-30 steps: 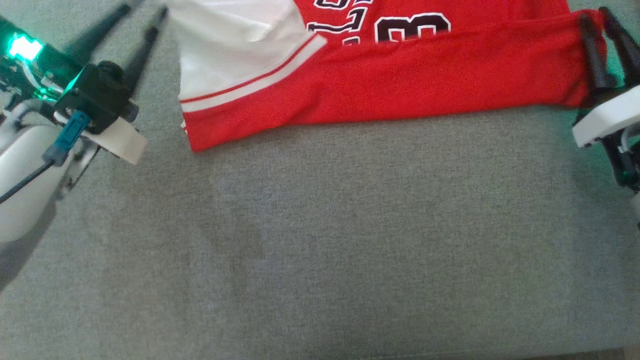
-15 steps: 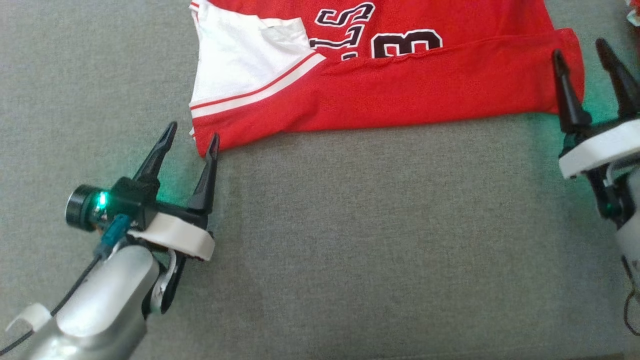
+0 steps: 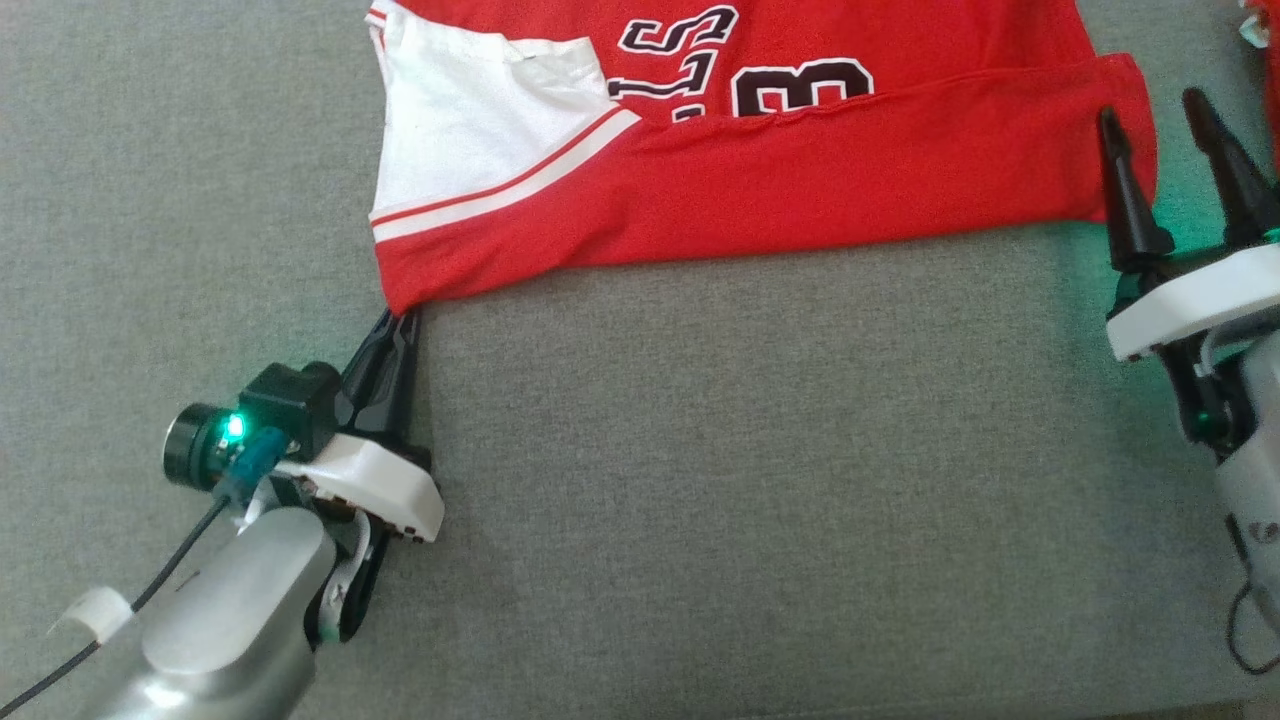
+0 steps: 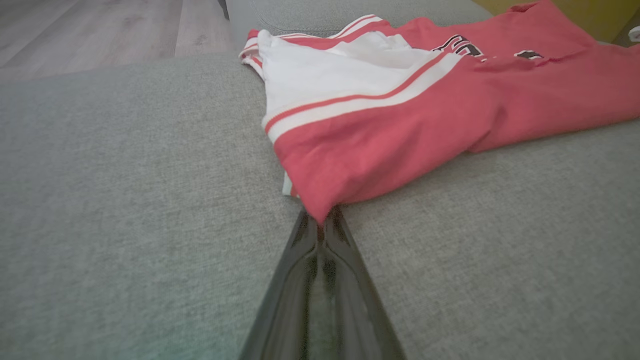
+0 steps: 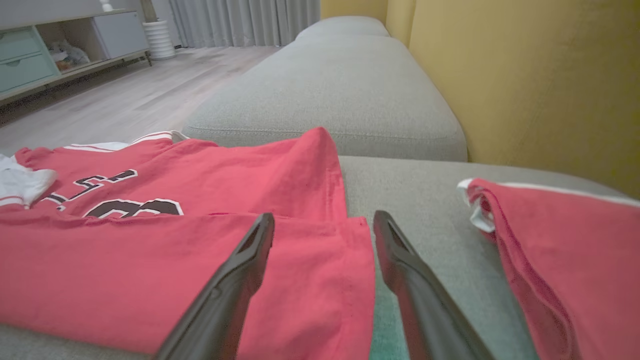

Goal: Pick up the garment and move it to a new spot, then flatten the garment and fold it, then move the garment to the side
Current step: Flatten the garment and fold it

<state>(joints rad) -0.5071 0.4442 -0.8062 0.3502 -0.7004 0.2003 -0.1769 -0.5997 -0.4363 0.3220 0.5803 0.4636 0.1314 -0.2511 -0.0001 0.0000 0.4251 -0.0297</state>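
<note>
On the grey cushion (image 3: 700,500), toward its far side, we see the garment (image 3: 800,190): a red jersey w/ a white side panel, red-and-white stripes and black lettering outlined in white. It lies spread flat. Its near strip is folded up over the lower part of the number, so a fold forms the edge nearest the cushion's middle.

At the garment's near corner on the cushion's left part sits our left gripper (image 3: 400,318). Its dark fingers are pressed together, and in the left wrist view the red corner tip is nipped btwn them.

Over the cushion's right part, our right gripper (image 3: 1150,108) has its fingers spread wide. In the right wrist view one finger is above the end of the folded strip and the other above bare cushion, so they straddle the garment's side edge. We can't tell if either tip touches fabric.

Further toward the cushion's right, apart from the garment, lies a second red cloth (image 5: 550,250) w/ white trim. A second cushion (image 5: 340,90) butts against the first one's far end. A yellow backrest (image 5: 525,75) rises along one side, and wood floor (image 5: 125,100) lies off the other.
</note>
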